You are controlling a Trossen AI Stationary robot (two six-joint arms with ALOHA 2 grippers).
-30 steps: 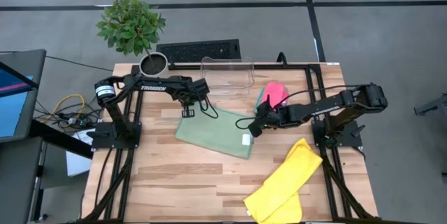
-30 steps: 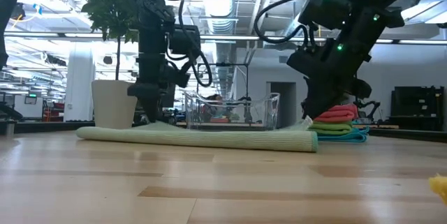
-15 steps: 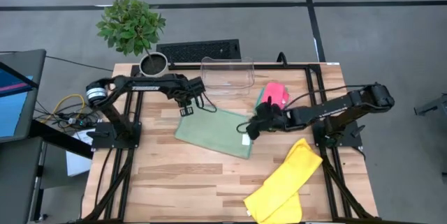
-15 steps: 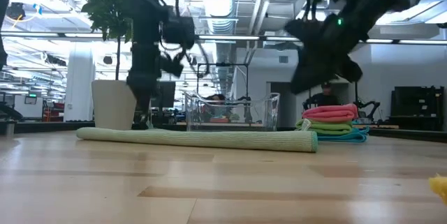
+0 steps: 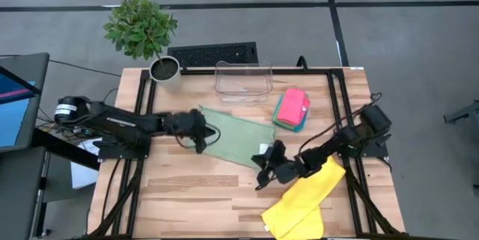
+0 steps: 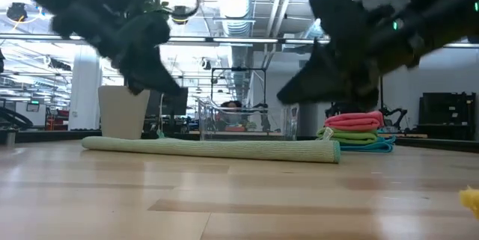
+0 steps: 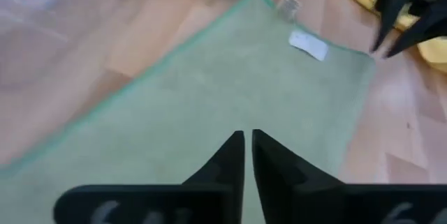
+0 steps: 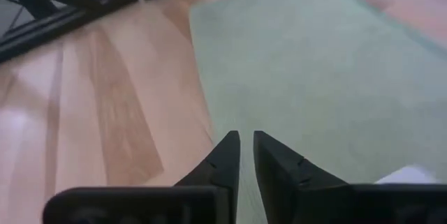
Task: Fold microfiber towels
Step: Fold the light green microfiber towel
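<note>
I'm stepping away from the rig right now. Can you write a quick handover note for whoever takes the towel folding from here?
Left gripper: fingers nearly shut, empty, at the sage towel's left edge.
Right gripper: fingers nearly shut, empty, by its near-right corner.
Sage towel lies flat mid-table, one fold still to make.
Done: pink towel folded on top of a stack with a blue towel at the bottom, beside the clear bin.
Left: the yellow towel, crumpled at the front right.

A pale sage towel [image 5: 233,137] lies flat mid-bench, a yellow towel [image 5: 299,199] lies crumpled, and folded pink, green and blue towels [image 5: 292,108] sit stacked.
</note>
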